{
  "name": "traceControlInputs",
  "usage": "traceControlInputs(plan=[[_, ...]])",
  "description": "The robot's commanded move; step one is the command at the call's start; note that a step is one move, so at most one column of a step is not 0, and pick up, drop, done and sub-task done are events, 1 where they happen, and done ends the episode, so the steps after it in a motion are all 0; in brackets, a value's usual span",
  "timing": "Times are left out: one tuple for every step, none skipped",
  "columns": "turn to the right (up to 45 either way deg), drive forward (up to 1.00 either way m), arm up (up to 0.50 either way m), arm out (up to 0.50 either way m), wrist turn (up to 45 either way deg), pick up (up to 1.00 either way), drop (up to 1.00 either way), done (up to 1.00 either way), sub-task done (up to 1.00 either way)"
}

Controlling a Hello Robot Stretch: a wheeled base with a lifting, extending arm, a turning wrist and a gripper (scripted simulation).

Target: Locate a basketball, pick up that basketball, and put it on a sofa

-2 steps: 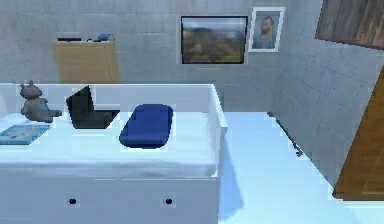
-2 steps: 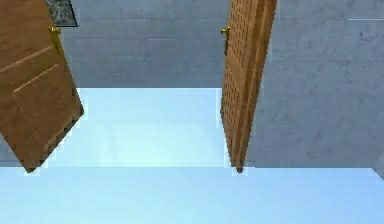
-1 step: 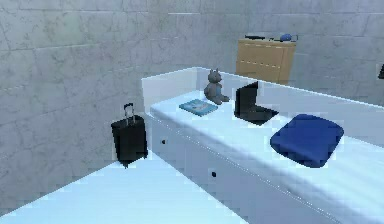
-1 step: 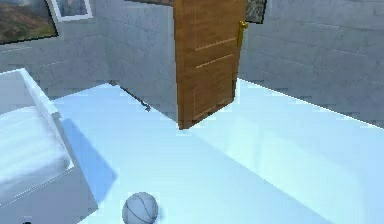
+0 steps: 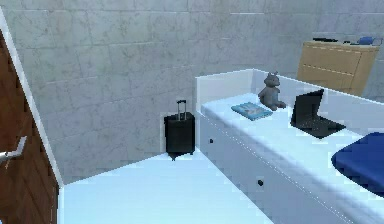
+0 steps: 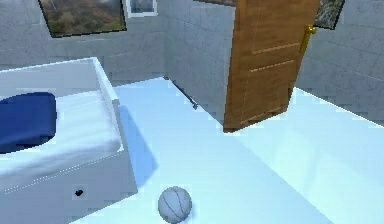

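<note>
A grey ball with dark seam lines like a basketball's [image 6: 174, 204] lies on the pale floor near the bottom of the arm side view, just right of the white bed's corner [image 6: 118, 160].
The forward view holds a white bed [image 5: 262, 150] with a laptop [image 5: 312, 113], a book [image 5: 251, 110], a teddy bear [image 5: 271, 91] and a blue pillow [image 5: 362, 160]. A black suitcase [image 5: 180, 133] stands by the wall, a wooden dresser [image 5: 340, 66] behind. An open wooden door [image 6: 264, 60] stands across the floor.
</note>
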Motion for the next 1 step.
traceControlInputs(plan=[[0.0, 0.00, 0.16, 0.00, 0.0, 0.00, 0.00, 0.00, 0.00]])
